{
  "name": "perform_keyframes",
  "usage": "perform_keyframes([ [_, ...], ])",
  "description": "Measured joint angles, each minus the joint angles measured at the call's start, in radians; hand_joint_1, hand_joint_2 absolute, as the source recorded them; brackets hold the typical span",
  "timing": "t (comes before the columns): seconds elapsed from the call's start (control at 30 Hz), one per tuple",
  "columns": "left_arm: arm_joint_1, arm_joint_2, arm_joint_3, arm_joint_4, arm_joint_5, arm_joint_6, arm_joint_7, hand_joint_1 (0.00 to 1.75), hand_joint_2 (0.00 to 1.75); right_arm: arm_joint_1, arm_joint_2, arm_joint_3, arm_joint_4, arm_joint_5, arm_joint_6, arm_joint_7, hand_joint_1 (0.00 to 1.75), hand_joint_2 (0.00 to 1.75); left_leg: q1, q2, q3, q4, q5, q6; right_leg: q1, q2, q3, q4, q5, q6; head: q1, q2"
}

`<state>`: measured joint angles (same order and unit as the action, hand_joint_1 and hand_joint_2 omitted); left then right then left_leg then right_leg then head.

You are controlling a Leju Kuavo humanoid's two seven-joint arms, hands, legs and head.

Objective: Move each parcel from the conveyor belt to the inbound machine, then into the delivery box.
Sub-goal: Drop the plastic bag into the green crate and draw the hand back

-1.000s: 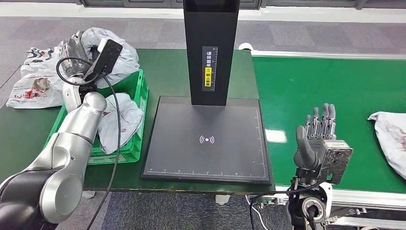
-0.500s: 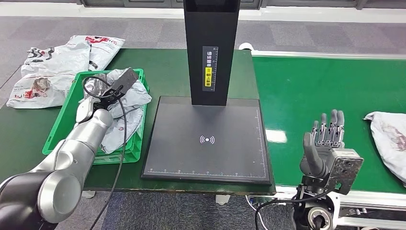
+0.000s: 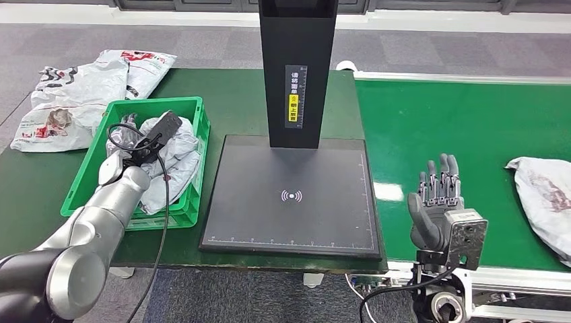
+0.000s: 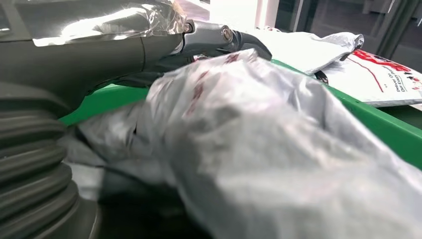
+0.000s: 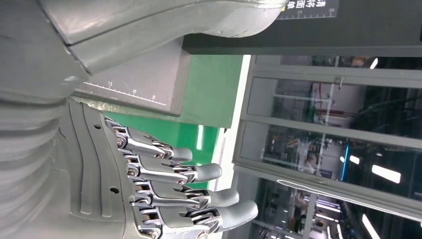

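My left arm (image 3: 114,195) reaches down into the green crate (image 3: 151,102) at the left of the table. In the left wrist view my left hand (image 4: 164,45) is pressed into a crumpled silver parcel (image 4: 278,149), with clear film wrapped around the hand itself. That parcel (image 3: 178,151) lies in the crate on other grey bags. My right hand (image 3: 441,202) stands open with straight fingers at the near edge of the green conveyor belt (image 3: 458,114). Another grey parcel (image 3: 542,195) lies on the belt, far right of that hand. The black inbound machine plate (image 3: 293,195) is bare.
The machine's black column (image 3: 296,67) rises behind the plate. Several white and grey bags (image 3: 74,87) lie on the table left of and behind the crate. A cable (image 3: 161,222) hangs along my left arm.
My left arm has come down, lowering the silver parcel from above the crate into it. The right hand shifted slightly. The parcel on the belt has drifted a little to the left.
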<state>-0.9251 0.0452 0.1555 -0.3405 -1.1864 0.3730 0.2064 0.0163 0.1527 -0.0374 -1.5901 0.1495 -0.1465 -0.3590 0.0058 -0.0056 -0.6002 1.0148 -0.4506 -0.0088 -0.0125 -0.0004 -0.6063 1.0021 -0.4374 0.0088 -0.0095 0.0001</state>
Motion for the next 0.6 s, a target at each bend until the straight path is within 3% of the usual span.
perform_keyframes([
  [0.07,0.000,0.002,0.002,0.000,0.000,0.000,0.000,0.00,1.75,0.000,-0.003,0.001,0.004,0.000,0.000,0.000,0.00,1.75,0.000,0.000,0.000,0.000,0.000,0.000,0.000,0.000,0.000,0.000,0.000,0.000,0.000,0.000],
  [0.2,0.003,0.004,0.009,0.001,0.025,0.024,-0.023,0.00,0.00,-0.001,-0.006,0.002,0.011,0.000,0.006,0.000,0.00,1.75,0.000,0.000,0.000,0.000,0.000,0.000,0.000,0.000,0.000,0.000,0.000,0.000,0.000,0.000],
  [0.37,0.011,0.005,0.066,-0.001,0.161,0.111,-0.171,0.00,0.00,-0.009,-0.013,0.017,0.029,0.001,0.024,0.000,0.00,1.75,0.000,0.000,0.000,0.000,0.000,0.000,0.000,0.000,0.000,0.000,0.000,0.000,0.000,0.000],
  [0.53,0.015,-0.002,0.147,-0.034,0.374,0.148,-0.404,0.00,0.00,-0.038,-0.013,0.023,0.060,0.018,0.039,0.008,0.00,1.75,0.001,0.000,0.000,0.000,0.000,0.000,0.001,0.000,0.000,0.000,0.000,0.000,0.000,0.000],
  [0.6,0.015,-0.006,0.172,-0.046,0.414,0.151,-0.446,0.00,0.00,-0.049,-0.013,0.028,0.068,0.024,0.040,0.013,0.00,1.75,0.001,0.000,0.000,0.000,0.000,0.000,0.001,0.000,0.000,0.000,0.000,0.000,0.000,0.000],
])
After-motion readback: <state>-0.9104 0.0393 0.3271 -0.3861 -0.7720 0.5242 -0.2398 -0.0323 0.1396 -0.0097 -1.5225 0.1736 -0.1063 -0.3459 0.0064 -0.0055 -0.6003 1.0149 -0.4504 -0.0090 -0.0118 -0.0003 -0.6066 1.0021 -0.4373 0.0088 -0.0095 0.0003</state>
